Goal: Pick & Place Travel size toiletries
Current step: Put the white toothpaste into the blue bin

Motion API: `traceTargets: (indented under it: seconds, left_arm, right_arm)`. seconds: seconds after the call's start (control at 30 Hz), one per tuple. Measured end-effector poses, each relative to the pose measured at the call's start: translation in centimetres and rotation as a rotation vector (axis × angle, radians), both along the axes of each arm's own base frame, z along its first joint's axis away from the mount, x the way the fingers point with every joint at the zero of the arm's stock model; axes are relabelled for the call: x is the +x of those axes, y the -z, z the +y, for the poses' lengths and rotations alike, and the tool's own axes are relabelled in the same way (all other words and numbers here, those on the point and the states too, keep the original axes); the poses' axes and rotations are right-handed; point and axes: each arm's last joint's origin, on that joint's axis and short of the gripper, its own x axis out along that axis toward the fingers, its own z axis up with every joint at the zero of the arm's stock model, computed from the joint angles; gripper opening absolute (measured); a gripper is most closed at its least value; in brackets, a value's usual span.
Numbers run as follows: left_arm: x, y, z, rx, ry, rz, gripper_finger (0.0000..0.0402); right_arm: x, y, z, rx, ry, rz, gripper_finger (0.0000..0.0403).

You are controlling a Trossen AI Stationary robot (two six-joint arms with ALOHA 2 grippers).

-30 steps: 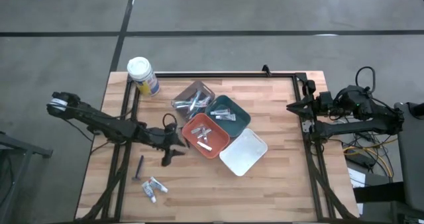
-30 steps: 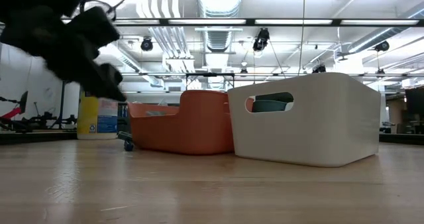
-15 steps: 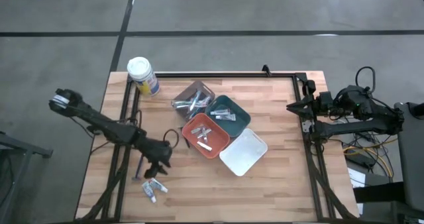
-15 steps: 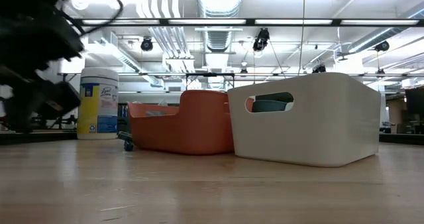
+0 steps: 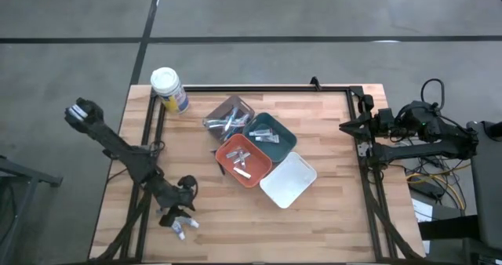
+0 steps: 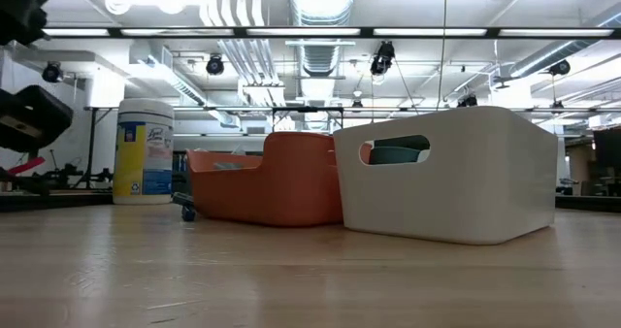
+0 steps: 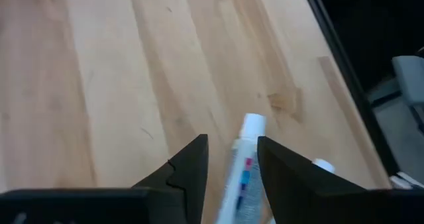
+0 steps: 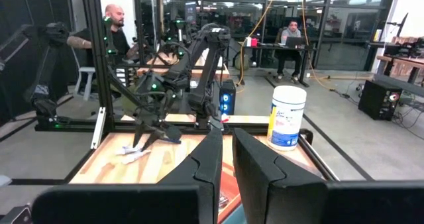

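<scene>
From where I stand, the left gripper (image 5: 179,215) is low over the near-left corner of the tabletop (image 5: 329,210), its two dark fingers (image 7: 189,168) parted with a small white tube (image 7: 242,168) lying in the gap between them. The jaws straddle the tube but, as far as I can see, do not press on it yet; it lies flat on the wood. A second tube (image 7: 322,164) lies just beside it, nearer the table's edge, and that is my first worry: if the fingers close off-centre they may nudge the neighbour or catch both at once.

The tube is slim and smooth, so a pinch near its cap end could make it pivot or squirt out sideways, and with the edge and the black frame rail (image 5: 147,151) near, a flicked tube could roll off the table. Coming down too far would scrape the fingertips on the wood.

Later, the carry matters too. The orange tray (image 5: 243,160), the teal tray (image 5: 271,136) and the white tray (image 5: 288,179) sit packed corner to corner mid-table, with a clear tray (image 5: 228,114) behind, so a loose grip could drop the tube into the wrong one. The canister (image 5: 169,89) stands well apart at the far-left corner.

The right gripper (image 8: 226,159) waits off the right side, its fingers nearly together, holding nothing.
</scene>
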Motion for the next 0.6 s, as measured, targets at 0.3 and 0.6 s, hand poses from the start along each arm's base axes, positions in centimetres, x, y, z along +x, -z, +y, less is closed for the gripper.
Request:
traceTargets:
  seconds: [0.3,0.6]
  left_arm:
    - [0.1,1.4,-1.3,0.057,0.046,0.071,0.0126]
    - [1.4,2.8,-3.0,0.086,0.116,0.161,0.0126]
  right_arm:
    - [0.0,0.0,0.0,0.000,0.000,0.000,0.0034]
    - [0.0,0.0,0.0,0.000,0.000,0.000,0.0034]
